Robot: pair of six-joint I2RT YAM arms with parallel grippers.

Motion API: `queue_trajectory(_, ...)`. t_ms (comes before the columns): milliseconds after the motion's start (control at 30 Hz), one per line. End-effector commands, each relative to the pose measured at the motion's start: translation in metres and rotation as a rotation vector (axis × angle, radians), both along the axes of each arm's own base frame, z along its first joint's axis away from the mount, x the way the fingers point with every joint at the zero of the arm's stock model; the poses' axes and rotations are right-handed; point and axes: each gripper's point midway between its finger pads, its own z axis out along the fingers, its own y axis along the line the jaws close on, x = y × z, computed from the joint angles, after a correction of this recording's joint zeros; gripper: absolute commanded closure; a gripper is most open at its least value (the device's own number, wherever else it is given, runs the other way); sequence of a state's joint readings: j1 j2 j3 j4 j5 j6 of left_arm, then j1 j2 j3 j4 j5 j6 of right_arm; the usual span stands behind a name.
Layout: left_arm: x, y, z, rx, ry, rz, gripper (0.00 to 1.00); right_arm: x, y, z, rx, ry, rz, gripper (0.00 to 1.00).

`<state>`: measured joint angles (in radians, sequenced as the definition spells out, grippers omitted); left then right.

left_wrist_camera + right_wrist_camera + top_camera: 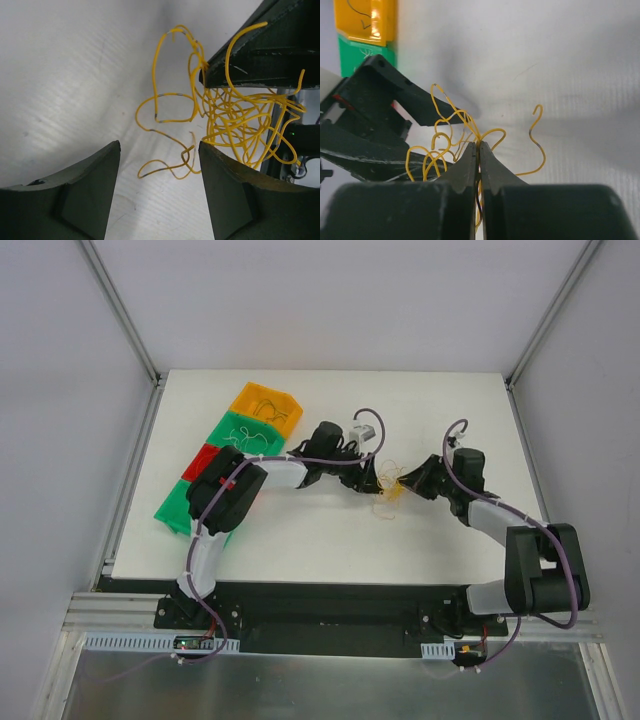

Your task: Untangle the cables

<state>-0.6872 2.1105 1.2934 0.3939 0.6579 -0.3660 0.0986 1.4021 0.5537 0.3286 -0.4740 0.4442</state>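
Observation:
The cables [390,486] are a small clump of thin yellow-orange curly wires at the middle of the white table. My right gripper [406,483] is shut on the clump and holds part of it just off the table; in the right wrist view the wires [470,122] fan out above the closed fingertips [479,145]. My left gripper [371,482] is open and empty right beside the clump. In the left wrist view its jaws [159,146] stand wide apart over loose wire loops [227,107], with the right gripper [260,60] pinching the clump at the upper right.
A row of bins stands at the back left: orange [266,405], green [238,432], red [203,460] and green [178,506], partly hidden by the left arm. Some hold thin wires. The orange and green bins also show in the right wrist view [365,20].

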Motion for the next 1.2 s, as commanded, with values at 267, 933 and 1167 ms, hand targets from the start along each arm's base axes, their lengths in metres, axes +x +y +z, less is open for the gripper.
queue_trajectory(267, -0.047, -0.014, 0.031, -0.264, 0.084, -0.196, 0.58, 0.012, 0.000, 0.041, 0.056, -0.169, 0.013, 0.99)
queue_trajectory(933, -0.034, 0.050, 0.055, 0.085, -0.211, 0.114, 1.00, 0.004, -0.082, 0.001, -0.341, 0.017, -0.287, 0.89)
queue_trajectory(1167, -0.046, 0.091, 0.138, 0.132, -0.429, 0.238, 1.00, -0.010, -0.113, -0.016, -0.491, 0.117, -0.389, 0.80)
